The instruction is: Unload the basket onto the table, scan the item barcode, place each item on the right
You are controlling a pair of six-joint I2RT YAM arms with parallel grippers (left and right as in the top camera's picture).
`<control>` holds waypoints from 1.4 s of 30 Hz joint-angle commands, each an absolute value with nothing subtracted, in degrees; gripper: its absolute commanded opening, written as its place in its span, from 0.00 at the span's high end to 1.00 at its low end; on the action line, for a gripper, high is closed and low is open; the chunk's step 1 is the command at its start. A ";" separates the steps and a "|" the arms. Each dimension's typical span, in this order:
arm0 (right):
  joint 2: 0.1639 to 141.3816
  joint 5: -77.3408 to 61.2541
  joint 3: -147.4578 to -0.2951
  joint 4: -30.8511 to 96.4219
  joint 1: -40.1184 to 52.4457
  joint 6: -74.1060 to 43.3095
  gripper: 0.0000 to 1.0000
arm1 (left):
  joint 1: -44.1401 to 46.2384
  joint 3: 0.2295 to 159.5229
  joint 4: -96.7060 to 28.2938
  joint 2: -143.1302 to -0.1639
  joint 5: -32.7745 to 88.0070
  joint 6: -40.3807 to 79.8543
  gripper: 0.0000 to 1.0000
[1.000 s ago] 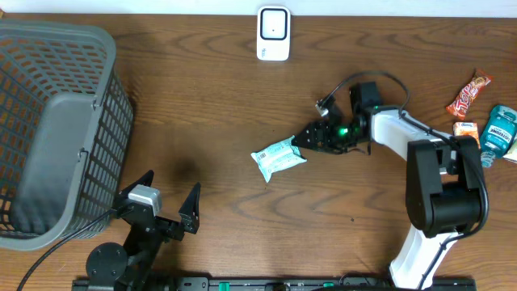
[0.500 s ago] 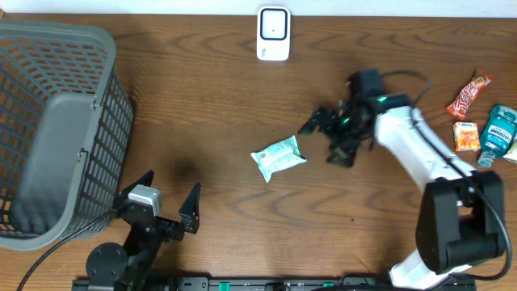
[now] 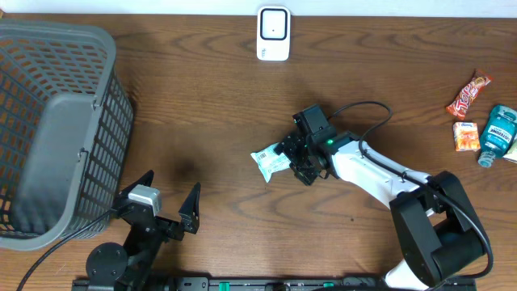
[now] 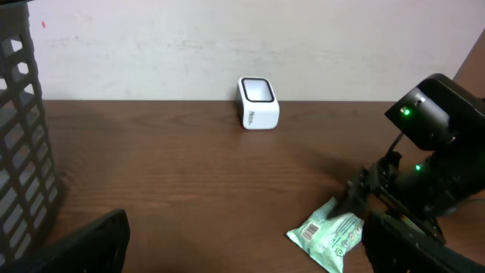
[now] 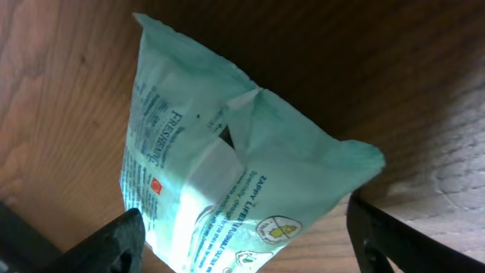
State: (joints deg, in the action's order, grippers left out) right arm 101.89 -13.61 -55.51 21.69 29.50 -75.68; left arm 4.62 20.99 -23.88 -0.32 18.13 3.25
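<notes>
A mint-green packet lies flat on the brown table, its barcode facing up at the left end. My right gripper is down over the packet's right part. In the right wrist view the packet sits between the two black fingers of the gripper. The left finger is at its edge and the right finger stands apart from it, so the gripper is open. The white scanner stands at the far edge. My left gripper rests open near the front, empty. The left wrist view shows the packet and scanner.
A grey mesh basket fills the left side of the table. At the far right lie a candy bar, a small orange box and a blue bottle.
My right arm has swung left from beside the packet and come down over it, and its fingers have drawn closer together. The packet and the left arm have not moved.
</notes>
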 commanded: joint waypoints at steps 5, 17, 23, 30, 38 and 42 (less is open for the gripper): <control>102.78 -3.86 -47.86 16.45 29.52 -78.74 0.69 | 4.84 20.95 -23.79 -0.16 18.85 3.97 0.02; 94.61 -22.57 -43.86 10.11 26.50 -52.77 0.99 | 4.84 20.95 -23.79 -0.16 18.85 3.97 0.02; 74.00 -23.00 -43.86 22.79 25.58 -41.50 0.99 | 4.84 20.95 -23.79 -0.16 18.85 3.97 0.02; 57.87 -23.92 -43.86 33.65 25.58 -42.35 0.99 | 4.84 20.95 -23.79 -0.16 18.85 3.97 0.02; 57.23 -24.88 -43.86 35.64 25.63 -39.16 0.99 | 4.84 20.95 -23.79 -0.16 18.85 3.97 0.02; 57.30 -23.99 -43.86 24.82 27.57 -15.49 0.99 | 4.84 20.95 -23.79 -0.16 18.85 3.97 0.02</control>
State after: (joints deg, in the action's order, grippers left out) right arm 57.67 -23.83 -43.38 28.93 26.06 -33.78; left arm 4.62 20.99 -23.83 -0.27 18.15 3.25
